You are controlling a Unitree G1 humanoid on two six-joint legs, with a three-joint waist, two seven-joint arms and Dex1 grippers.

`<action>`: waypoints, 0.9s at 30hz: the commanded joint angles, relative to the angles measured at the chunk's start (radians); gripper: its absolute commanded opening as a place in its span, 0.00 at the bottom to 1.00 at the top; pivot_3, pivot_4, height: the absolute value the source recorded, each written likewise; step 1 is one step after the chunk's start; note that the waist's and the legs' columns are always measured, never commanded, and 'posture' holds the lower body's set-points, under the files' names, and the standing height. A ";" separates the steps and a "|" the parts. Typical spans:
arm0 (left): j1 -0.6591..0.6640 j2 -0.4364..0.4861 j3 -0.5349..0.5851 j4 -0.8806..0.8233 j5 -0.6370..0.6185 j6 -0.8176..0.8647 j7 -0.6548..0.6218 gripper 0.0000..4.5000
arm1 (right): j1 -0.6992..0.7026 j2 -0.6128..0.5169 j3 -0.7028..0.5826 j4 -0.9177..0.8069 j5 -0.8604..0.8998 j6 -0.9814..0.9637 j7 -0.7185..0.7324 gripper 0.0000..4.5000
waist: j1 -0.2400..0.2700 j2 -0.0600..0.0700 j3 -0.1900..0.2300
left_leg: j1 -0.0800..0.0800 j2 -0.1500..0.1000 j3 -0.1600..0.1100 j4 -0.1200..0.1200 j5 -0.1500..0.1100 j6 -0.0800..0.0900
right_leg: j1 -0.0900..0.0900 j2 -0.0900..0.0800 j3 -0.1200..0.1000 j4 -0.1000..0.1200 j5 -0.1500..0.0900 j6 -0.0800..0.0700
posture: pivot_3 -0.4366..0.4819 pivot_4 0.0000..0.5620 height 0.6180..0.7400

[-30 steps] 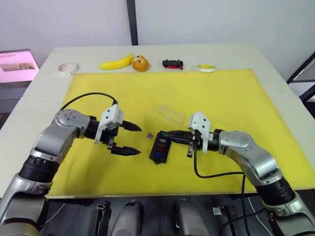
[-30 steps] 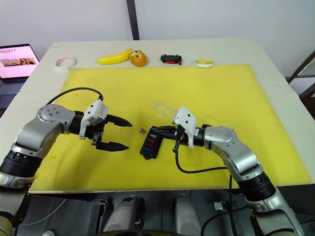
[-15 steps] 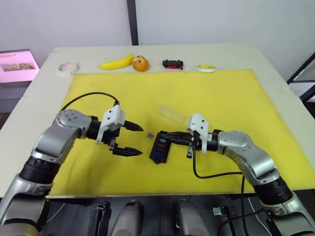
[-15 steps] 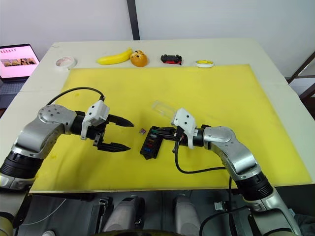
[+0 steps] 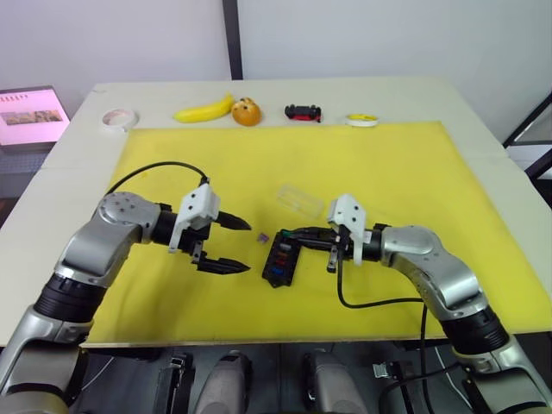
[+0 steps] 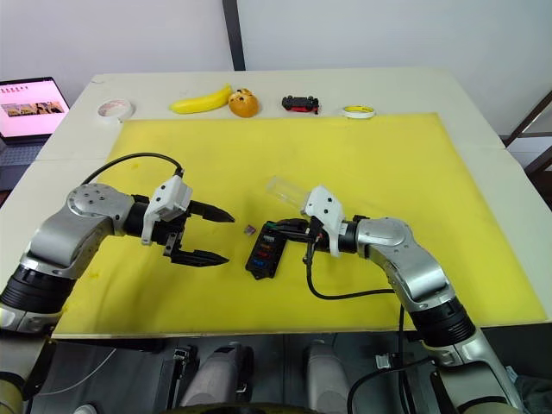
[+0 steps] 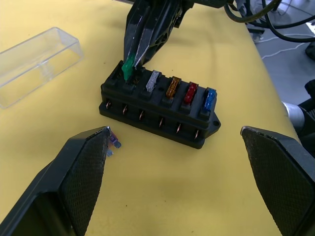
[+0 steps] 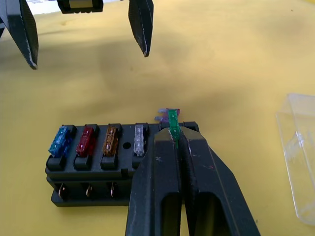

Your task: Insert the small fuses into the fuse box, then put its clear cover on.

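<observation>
the right gripper [image 8: 173, 140] pinches a green fuse [image 8: 173, 121] edgewise, its lower end at the second slot from the far end of the fuse box [image 7: 158, 109]; the left gripper [image 5: 226, 244], fingers spread and holding nothing, hovers just left of the box; four fuses, grey [image 7: 153, 80], orange [image 7: 173, 86], red [image 7: 190, 92] and blue [image 7: 209, 98], sit in the row; one purple fuse [image 7: 113, 142] lies loose on the yellow mat [image 5: 388, 164] beside the box; the clear cover [image 7: 35, 64] rests on the mat just beyond, not yet fitted; judged past halfway; whether the green fuse is fully seated is hard to make out; any second slot row is hidden.
</observation>
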 commanded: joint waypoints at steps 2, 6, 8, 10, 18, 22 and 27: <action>-0.003 -0.003 0.005 -0.021 0.003 -0.005 0.002 0.99 | -0.002 0.007 -0.021 -0.020 -0.008 -0.022 0.008 0.00 | 0.000 0.000 0.000 | 0.000 0.000 0.000 0.000 0.000 0.000 | 0.000 0.000 0.000 0.000 0.000 0.000 | 0.48 0.27 1.00; -0.003 -0.004 0.006 -0.020 0.003 -0.005 0.003 0.99 | 0.000 0.008 -0.020 -0.017 -0.014 -0.027 0.012 0.00 | 0.000 0.000 0.000 | 0.000 0.000 0.000 0.000 0.000 0.000 | 0.000 0.000 0.000 0.000 0.000 0.000 | 0.48 0.27 1.00; -0.003 -0.004 0.006 -0.019 0.003 -0.005 0.004 0.99 | -0.001 0.011 -0.020 -0.022 -0.012 -0.025 0.012 0.00 | 0.000 0.000 0.000 | 0.000 0.000 0.000 0.000 0.000 0.000 | 0.000 0.000 0.000 0.001 0.000 0.000 | 0.48 0.27 1.00; -0.003 -0.004 0.007 -0.019 0.003 -0.005 0.005 0.99 | -0.002 0.012 -0.022 -0.030 -0.009 -0.021 0.013 0.00 | 0.000 0.000 0.000 | 0.000 0.000 0.000 0.000 0.000 0.000 | 0.000 0.000 0.000 0.001 0.000 0.000 | 0.48 0.27 1.00; -0.004 -0.005 0.007 -0.018 0.004 -0.005 0.004 0.99 | -0.008 0.015 -0.034 -0.050 0.003 -0.011 0.014 0.00 | 0.000 0.000 0.000 | 0.000 0.000 0.000 0.001 0.000 0.000 | 0.000 0.000 0.000 0.001 0.000 0.000 | 0.48 0.27 1.00; -0.005 -0.006 0.006 -0.017 0.006 -0.008 0.003 0.99 | 0.001 0.013 -0.029 -0.046 -0.005 -0.018 0.018 0.00 | 0.000 0.000 0.000 | 0.000 0.000 0.000 0.001 0.000 0.000 | 0.000 0.000 0.000 0.001 0.000 0.000 | 0.48 0.27 1.00; -0.009 -0.008 0.004 -0.014 0.009 -0.009 0.004 0.99 | 0.003 0.012 -0.023 -0.039 -0.016 -0.025 0.023 0.00 | 0.000 0.000 0.000 | 0.000 0.000 0.000 0.001 0.000 0.000 | 0.000 0.000 0.000 0.001 0.000 0.000 | 0.48 0.27 1.00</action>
